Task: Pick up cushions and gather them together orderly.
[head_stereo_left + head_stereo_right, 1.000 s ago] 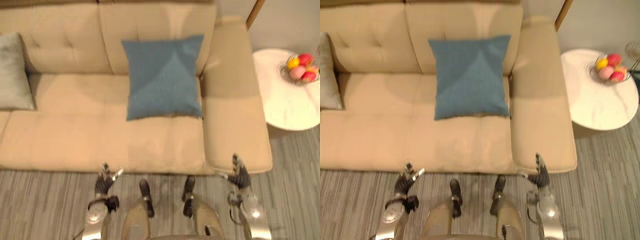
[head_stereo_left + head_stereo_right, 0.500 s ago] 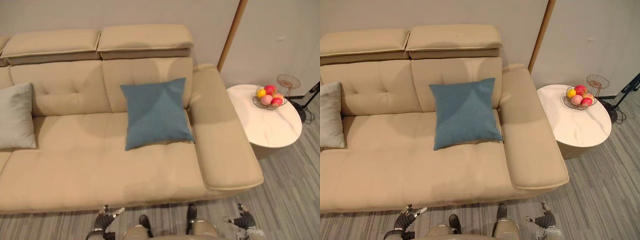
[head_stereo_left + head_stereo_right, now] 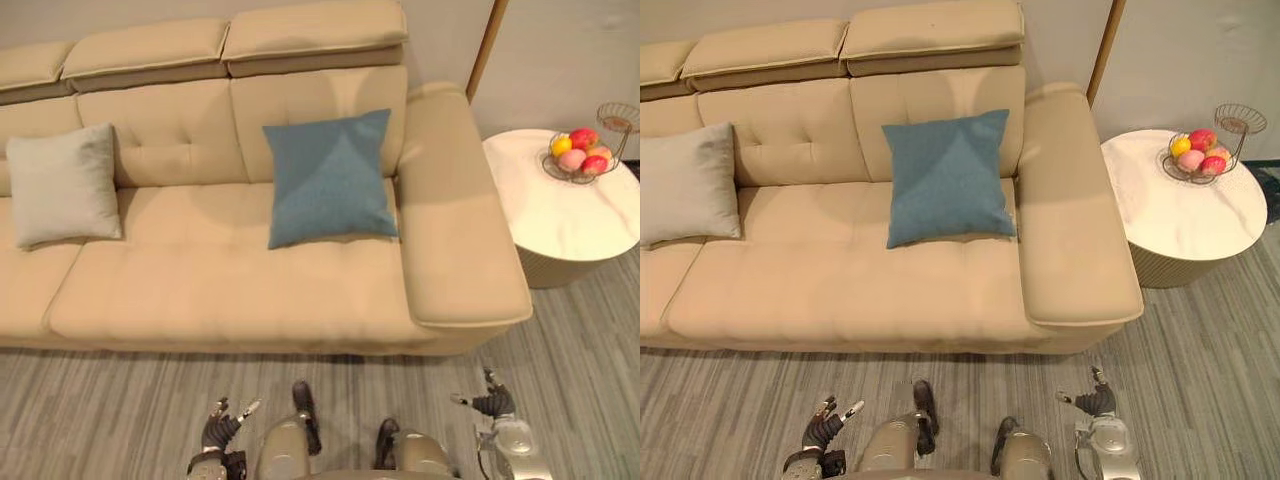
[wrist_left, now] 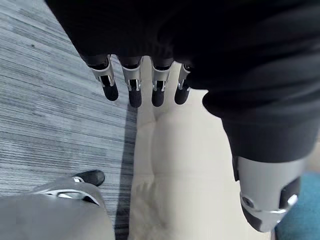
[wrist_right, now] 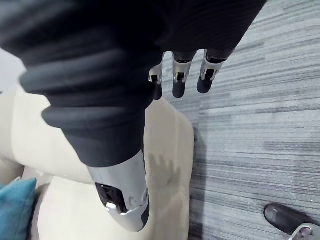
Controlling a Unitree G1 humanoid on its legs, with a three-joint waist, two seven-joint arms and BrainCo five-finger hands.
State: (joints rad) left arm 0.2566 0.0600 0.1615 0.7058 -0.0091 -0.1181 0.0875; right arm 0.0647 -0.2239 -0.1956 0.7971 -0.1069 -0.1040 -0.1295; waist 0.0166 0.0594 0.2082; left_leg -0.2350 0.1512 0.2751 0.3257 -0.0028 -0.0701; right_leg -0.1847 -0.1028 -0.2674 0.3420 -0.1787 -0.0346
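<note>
A blue cushion [image 3: 330, 178] leans upright against the backrest of the beige sofa [image 3: 230, 285], near its right armrest. A light grey cushion [image 3: 62, 186] leans against the backrest further left, well apart from the blue one. My left hand [image 3: 220, 430] hangs well above the floor in front of the sofa, fingers straight and holding nothing; its fingers [image 4: 135, 87] point toward the sofa's front edge. My right hand [image 3: 492, 403] hangs open well above the floor in front of the right armrest, with its fingers [image 5: 180, 80] relaxed. A corner of the blue cushion [image 5: 15, 210] shows in the right wrist view.
A round white side table [image 3: 565, 210] stands right of the sofa, carrying a wire bowl of fruit [image 3: 578, 155] and a small wire stand [image 3: 618, 117]. A wooden pole [image 3: 487, 45] leans on the wall behind. Grey striped floor [image 3: 100, 400] lies in front.
The whole view has shifted, so the camera moved; more of the sofa's left side and the grey cushion show now. Both hands stay open.
</note>
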